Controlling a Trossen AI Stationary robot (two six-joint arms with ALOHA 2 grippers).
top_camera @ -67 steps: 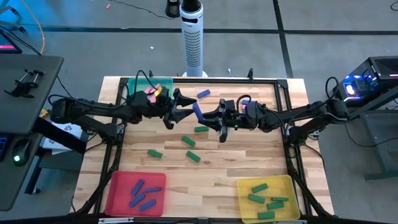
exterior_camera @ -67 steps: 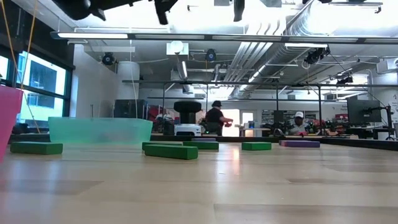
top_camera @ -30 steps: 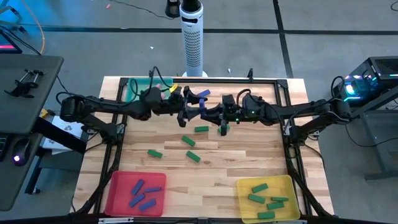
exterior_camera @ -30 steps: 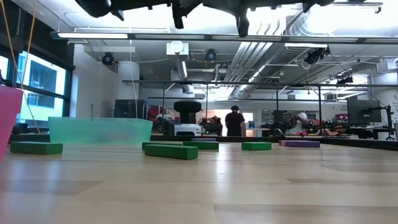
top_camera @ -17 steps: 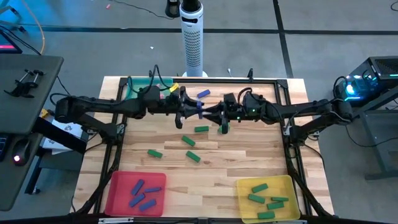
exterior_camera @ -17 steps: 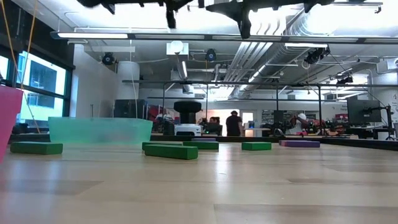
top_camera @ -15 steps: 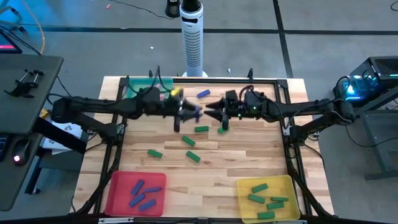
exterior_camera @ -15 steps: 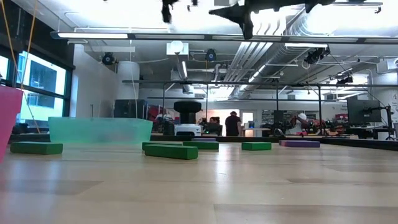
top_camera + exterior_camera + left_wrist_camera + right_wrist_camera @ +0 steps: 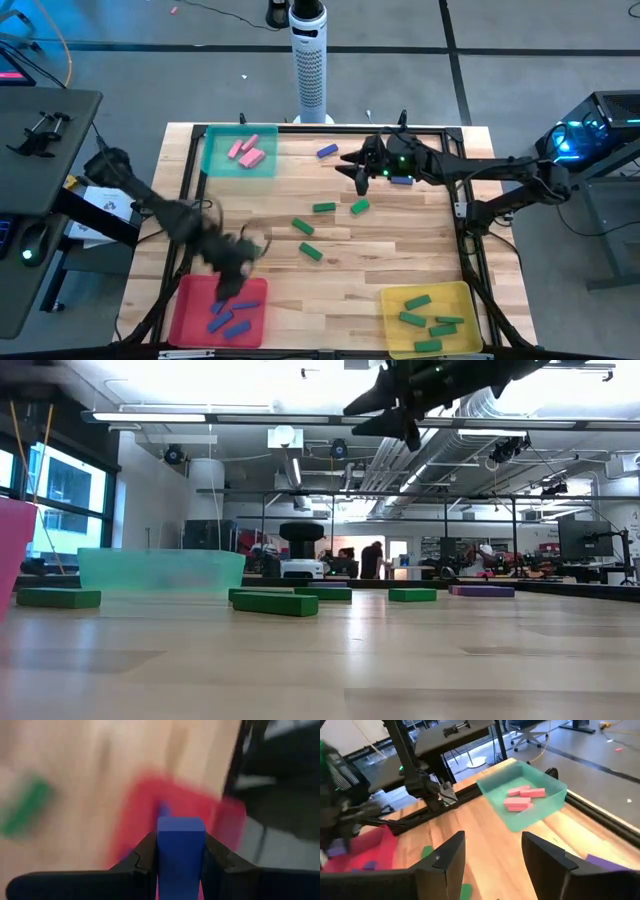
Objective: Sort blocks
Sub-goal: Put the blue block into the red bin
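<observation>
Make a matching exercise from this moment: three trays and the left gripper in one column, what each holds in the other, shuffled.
Column one:
1. teal tray
2. red tray
3. yellow tray
4. left gripper

Column two:
A. green blocks
B. one blue block between its fingers
C. pink blocks
D. several blue blocks lying loose

Pairs: 1-C, 2-D, 3-A, 4-B

Grey floor is surrounding the table; a white tower is standing at twelve o'clock, ceiling lights are glowing, a window brightening nine o'clock.
</observation>
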